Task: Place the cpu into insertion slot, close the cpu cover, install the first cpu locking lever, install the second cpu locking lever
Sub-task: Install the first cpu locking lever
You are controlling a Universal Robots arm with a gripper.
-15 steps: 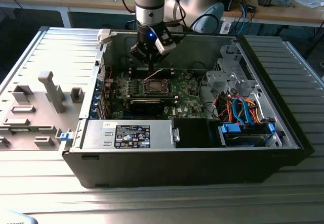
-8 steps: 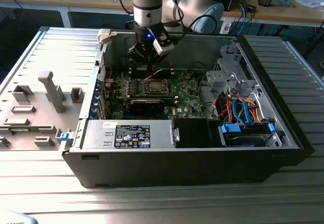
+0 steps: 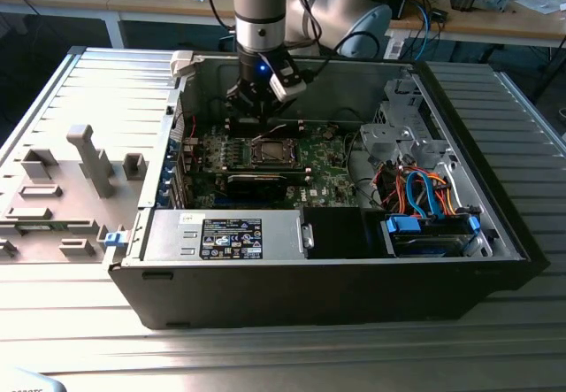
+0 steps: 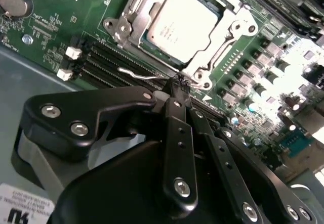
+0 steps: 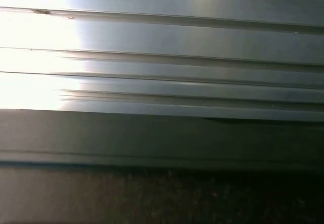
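The cpu (image 4: 179, 24) sits in the slot (image 4: 152, 37), the cover (image 4: 225, 19) framing it. Just beside the cover's near corner the fingers (image 4: 178, 85) are pressed together on the thin wire lever (image 4: 139, 75), which runs along the cover's edge.

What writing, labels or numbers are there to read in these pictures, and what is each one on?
Black label on the grey power supply box: white print, too small to read.
cpu, metal top: faint print, too blurred to read.
Motherboard: tiny white lettering, not reliably readable.
White sticker: dark print, cut off by the picture's border, unreadable.
First wrist view: no text.
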